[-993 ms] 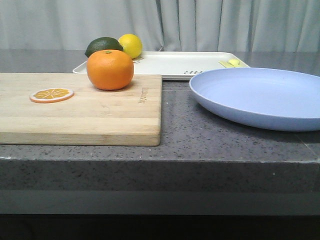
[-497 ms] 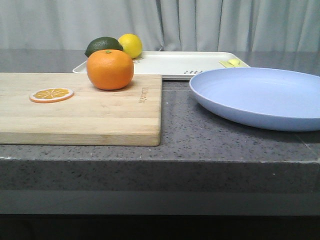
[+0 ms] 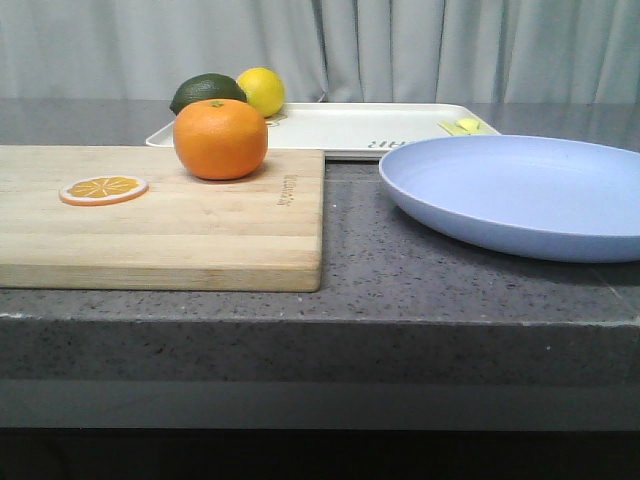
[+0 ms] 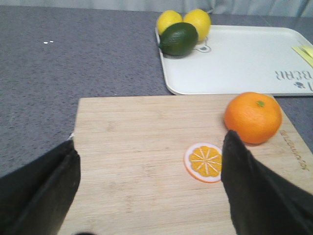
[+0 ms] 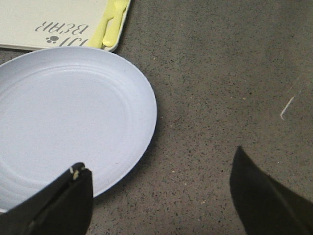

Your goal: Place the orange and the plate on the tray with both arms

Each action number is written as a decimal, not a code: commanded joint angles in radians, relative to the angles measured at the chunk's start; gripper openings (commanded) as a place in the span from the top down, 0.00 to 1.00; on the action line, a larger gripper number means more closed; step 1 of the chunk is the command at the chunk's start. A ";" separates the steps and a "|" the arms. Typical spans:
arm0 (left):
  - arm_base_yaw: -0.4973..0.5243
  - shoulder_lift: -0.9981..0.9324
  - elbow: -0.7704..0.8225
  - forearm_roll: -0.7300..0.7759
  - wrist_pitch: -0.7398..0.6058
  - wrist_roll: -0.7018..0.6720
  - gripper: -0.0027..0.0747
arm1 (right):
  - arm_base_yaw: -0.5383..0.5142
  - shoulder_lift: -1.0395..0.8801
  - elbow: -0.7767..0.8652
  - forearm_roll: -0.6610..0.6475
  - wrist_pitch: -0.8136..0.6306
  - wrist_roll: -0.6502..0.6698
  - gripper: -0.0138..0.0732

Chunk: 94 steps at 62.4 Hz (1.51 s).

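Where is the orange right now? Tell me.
In the front view, the orange sits left of centre on the wooden cutting board's far edge, just before the tray.

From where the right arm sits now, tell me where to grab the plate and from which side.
Grip the plate at its thin raised rim on the edge nearest the right end effector, one finger over the lip and one under. It lies flat and empty on the counter, too wide to span, so probably only the rim offers a hold.

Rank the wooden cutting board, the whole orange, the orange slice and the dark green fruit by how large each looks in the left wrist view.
1. Wooden cutting board
2. Whole orange
3. Dark green fruit and orange slice: they look alike in size, and the fruit lies farther away, so they stay unranked.
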<state>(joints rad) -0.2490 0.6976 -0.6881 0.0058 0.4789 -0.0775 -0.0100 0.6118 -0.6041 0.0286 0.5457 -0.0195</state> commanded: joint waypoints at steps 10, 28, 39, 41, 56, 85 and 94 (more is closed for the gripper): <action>-0.174 0.183 -0.120 0.047 -0.144 -0.001 0.18 | 0.001 0.006 -0.027 -0.018 -0.078 0.000 0.16; -0.297 0.463 -0.285 0.146 -0.162 -0.001 0.18 | 0.001 0.006 -0.027 -0.018 -0.078 0.000 0.16; -0.317 0.627 -0.421 0.150 -0.132 -0.001 0.18 | 0.001 0.006 -0.027 -0.018 -0.078 0.000 0.16; -0.317 0.653 -0.445 0.151 -0.121 -0.001 0.18 | 0.001 0.006 -0.027 -0.018 -0.078 0.000 0.16; -0.319 0.851 -0.626 0.136 -0.036 -0.001 0.18 | 0.001 0.006 -0.027 -0.018 -0.078 0.000 0.16; -0.319 0.999 -0.715 0.109 0.075 -0.001 0.18 | 0.001 0.006 -0.025 -0.018 -0.078 0.000 0.16; -0.319 1.003 -0.715 0.095 0.103 -0.001 0.18 | 0.001 0.006 -0.025 -0.018 -0.078 0.000 0.16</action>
<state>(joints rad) -0.5635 1.7447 -1.3659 0.1112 0.6103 -0.0775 -0.0100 0.6118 -0.6024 0.0270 0.5457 -0.0195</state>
